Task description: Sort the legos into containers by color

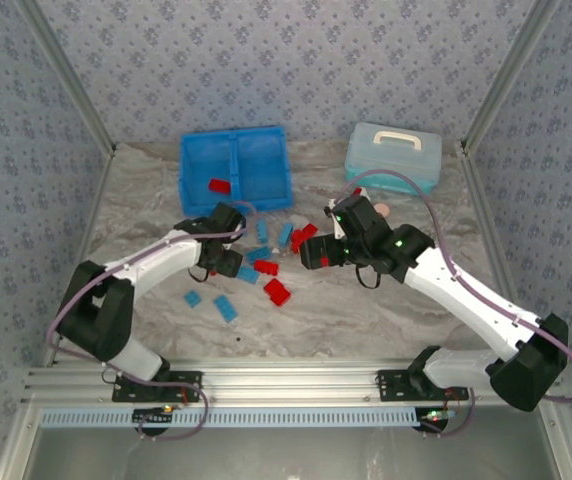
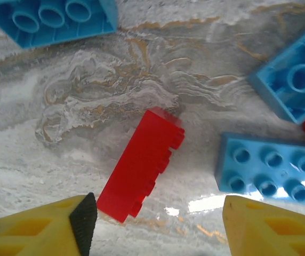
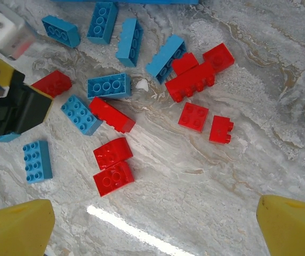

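A red lego [image 2: 142, 165] lies on its side on the marble table, its near end between my left gripper's [image 2: 158, 226] yellow fingers, close to the black left pad [image 2: 84, 218]. That gripper stands open, low over the pile's left side [image 1: 228, 262]. Light blue legos [image 2: 272, 170] lie beside it. My right gripper [image 3: 155, 234] is open, hovering above scattered red legos [image 3: 113, 170] and blue legos [image 3: 109, 85], nothing between its fingers. The containers are two compartments of a blue tray [image 1: 234, 133] at the back; one red lego [image 1: 218, 186] lies in the left one.
A pale blue lidded box [image 1: 393, 155] with a white handle stands at the back right, a small figure-like object [image 1: 381, 210] just before it. Loose blue bricks [image 1: 226, 308] and a red brick [image 1: 277, 291] lie toward the near side. Metal frame posts edge the table.
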